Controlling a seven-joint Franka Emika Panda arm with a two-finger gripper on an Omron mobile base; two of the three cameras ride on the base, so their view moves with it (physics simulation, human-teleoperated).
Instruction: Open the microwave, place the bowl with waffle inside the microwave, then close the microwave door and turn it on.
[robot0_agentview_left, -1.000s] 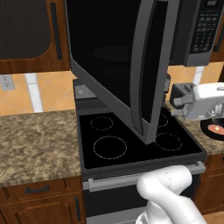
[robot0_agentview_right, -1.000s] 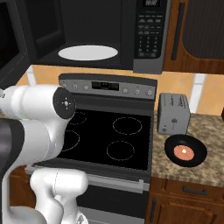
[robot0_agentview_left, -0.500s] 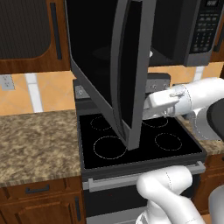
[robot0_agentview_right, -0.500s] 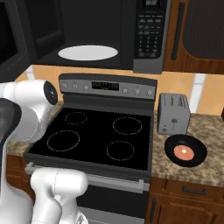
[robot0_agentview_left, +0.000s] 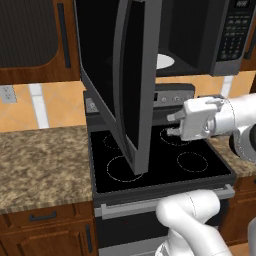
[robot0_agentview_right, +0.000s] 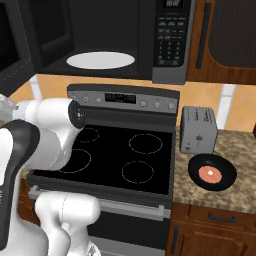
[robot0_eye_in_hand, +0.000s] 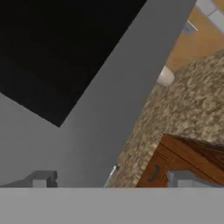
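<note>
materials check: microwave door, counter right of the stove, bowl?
Microwave door: glossy black glass in a matte grey frame, probably steel.
Counter: speckled brown stone, likely granite, polished look.
Bowl: plain black, slight sheen; ceramic or plastic, can't tell.

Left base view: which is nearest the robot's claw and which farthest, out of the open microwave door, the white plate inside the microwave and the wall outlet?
From the gripper:
1. Microwave door, just to its left, swung open over the stove.
2. White plate, above it, inside the microwave.
3. Wall outlet, far left on the wall.
</note>
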